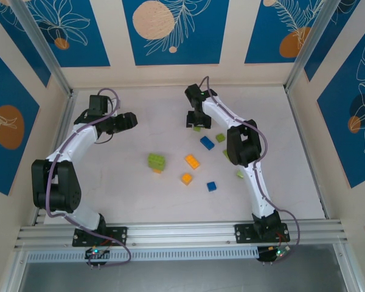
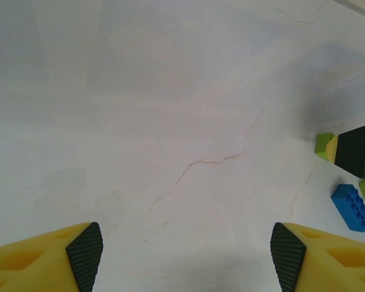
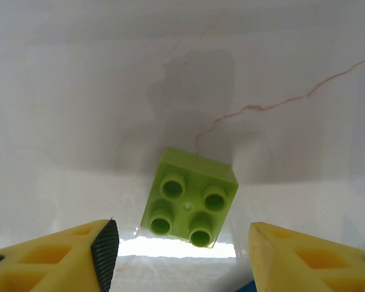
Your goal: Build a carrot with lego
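The white, black-jointed left arm rises from the lower left of the overhead view, folds at the elbow and reaches toward the upper middle. Its black left pincer points right, yellow black-padded fingers spread wide. The matching right arm stretches from lower right to upper centre, its right pincer aimed down, jaws parted.

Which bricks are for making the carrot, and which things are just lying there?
For the carrot: orange bricks, lime green bricks.
Probably just lying about: blue bricks, leafy wall pictures.
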Robot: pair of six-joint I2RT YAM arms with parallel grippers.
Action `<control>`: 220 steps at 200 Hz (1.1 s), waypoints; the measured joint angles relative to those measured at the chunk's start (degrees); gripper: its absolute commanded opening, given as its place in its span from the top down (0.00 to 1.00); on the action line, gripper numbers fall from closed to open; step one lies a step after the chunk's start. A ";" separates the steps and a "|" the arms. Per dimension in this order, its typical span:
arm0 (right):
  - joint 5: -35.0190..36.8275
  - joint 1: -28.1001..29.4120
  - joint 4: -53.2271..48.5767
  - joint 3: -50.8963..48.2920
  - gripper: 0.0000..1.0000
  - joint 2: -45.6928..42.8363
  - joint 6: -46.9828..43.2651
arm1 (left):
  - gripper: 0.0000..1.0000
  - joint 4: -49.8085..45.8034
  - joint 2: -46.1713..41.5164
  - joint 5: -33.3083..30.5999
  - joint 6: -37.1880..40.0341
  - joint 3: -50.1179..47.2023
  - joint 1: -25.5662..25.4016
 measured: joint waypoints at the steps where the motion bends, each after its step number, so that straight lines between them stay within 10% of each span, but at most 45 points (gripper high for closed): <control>1: -0.02 0.00 0.00 0.07 0.39 0.07 0.07 | 0.24 0.02 0.00 0.00 0.00 0.00 0.00; 131: 0.44 -0.11 0.48 2.51 0.62 2.69 0.94 | 0.25 1.86 0.00 2.40 0.00 -0.28 0.35; 220: 1.01 0.35 2.78 -9.79 0.65 -10.45 -1.70 | 0.15 32.22 -9.51 21.79 6.62 -25.05 0.22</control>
